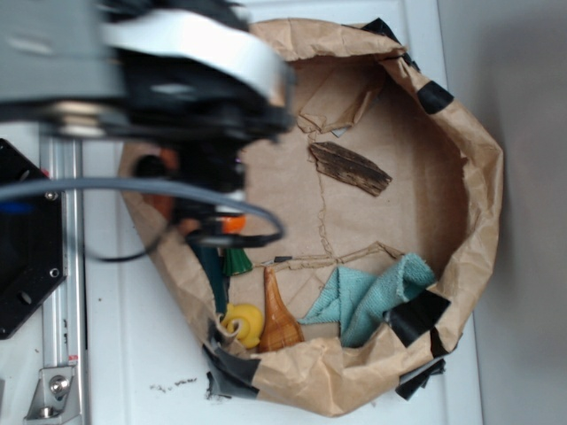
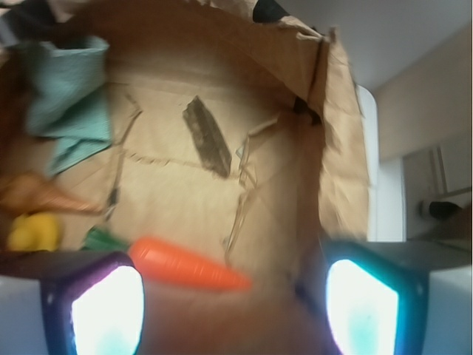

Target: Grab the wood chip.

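Lying well beyond spread jaws, wood chip [image 2: 207, 137]

A crumpled brown paper bag [image 1: 461, 133] patched with black tape [image 1: 416, 314] is seen on the white table [image 1: 133, 354]. Inside, at lower frame, a teal cloth [image 1: 368, 297], an amber wooden cone [image 1: 276, 319], a yellow toy [image 1: 244, 323] and an orange carrot [image 2: 188, 266] are seen.
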